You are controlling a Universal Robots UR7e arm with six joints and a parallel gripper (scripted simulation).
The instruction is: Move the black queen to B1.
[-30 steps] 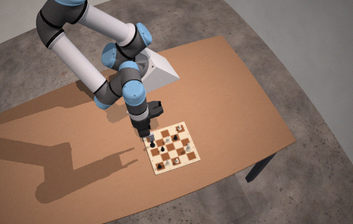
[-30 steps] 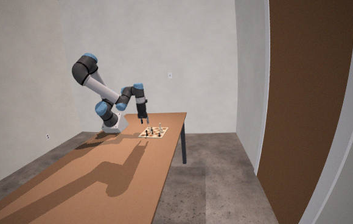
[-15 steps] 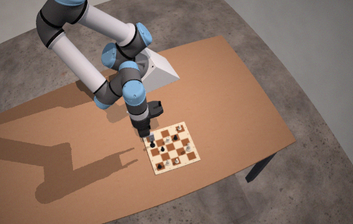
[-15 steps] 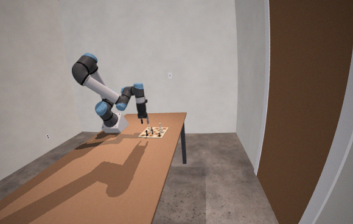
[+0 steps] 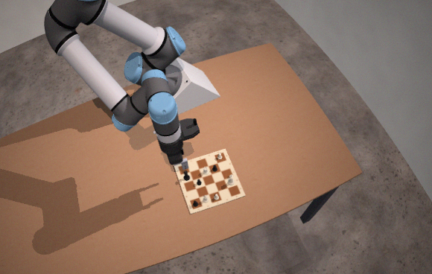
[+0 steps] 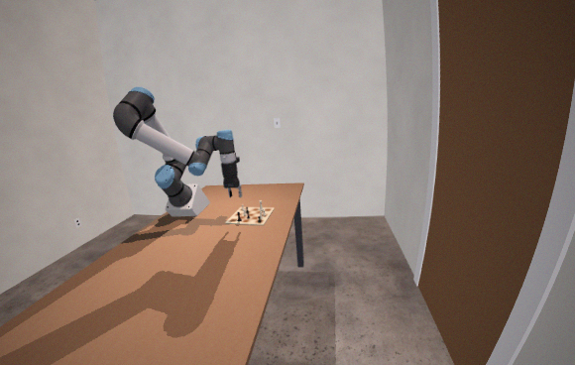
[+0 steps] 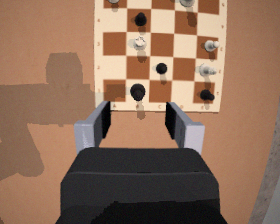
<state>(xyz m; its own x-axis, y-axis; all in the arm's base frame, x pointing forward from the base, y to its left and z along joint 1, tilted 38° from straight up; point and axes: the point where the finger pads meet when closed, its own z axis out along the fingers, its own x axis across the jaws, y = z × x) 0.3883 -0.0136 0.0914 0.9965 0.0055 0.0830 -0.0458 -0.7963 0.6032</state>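
Observation:
The black queen stands upright on the small chessboard, in the row nearest the arm, one square in from the corner. My gripper is open and empty. It hangs above the board's near edge, higher than the queen and just on the arm's side of it, with the fingers not around the piece. The square labels are small.
The arm's base sits behind the board on the table.

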